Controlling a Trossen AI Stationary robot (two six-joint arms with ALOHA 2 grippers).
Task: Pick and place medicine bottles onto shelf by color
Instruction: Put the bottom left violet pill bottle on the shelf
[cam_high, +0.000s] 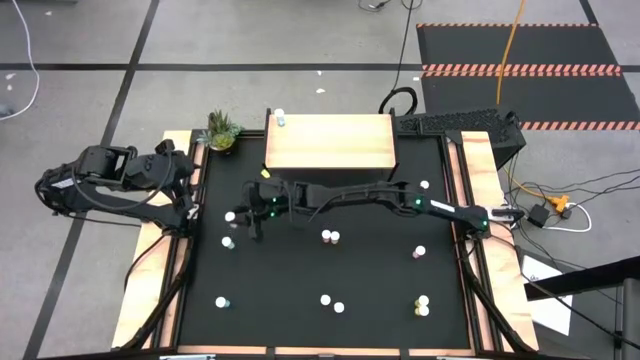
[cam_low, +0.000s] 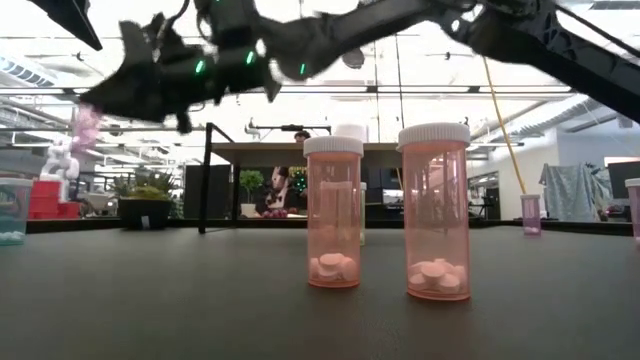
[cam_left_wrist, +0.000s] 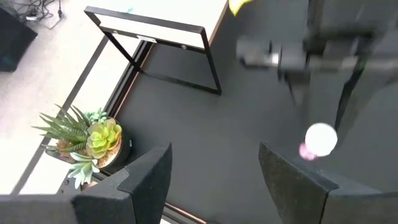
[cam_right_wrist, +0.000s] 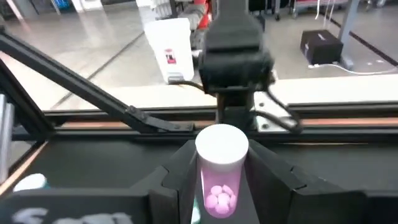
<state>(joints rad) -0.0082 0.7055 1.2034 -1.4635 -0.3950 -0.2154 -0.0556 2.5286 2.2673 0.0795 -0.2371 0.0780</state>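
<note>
Right pincer (cam_right_wrist: 217, 180) grips pink bottle (cam_right_wrist: 221, 171).

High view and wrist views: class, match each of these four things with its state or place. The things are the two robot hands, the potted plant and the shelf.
Things:
1. right hand
2. left hand
3. potted plant
4. shelf

States or places:
A. open, nothing between its fingers
B. carries one small bottle on its top
C. shut on a pink bottle
D. stands at a table corner, beside the shelf

Pairs: 1-C, 2-A, 3-D, 4-B
</note>
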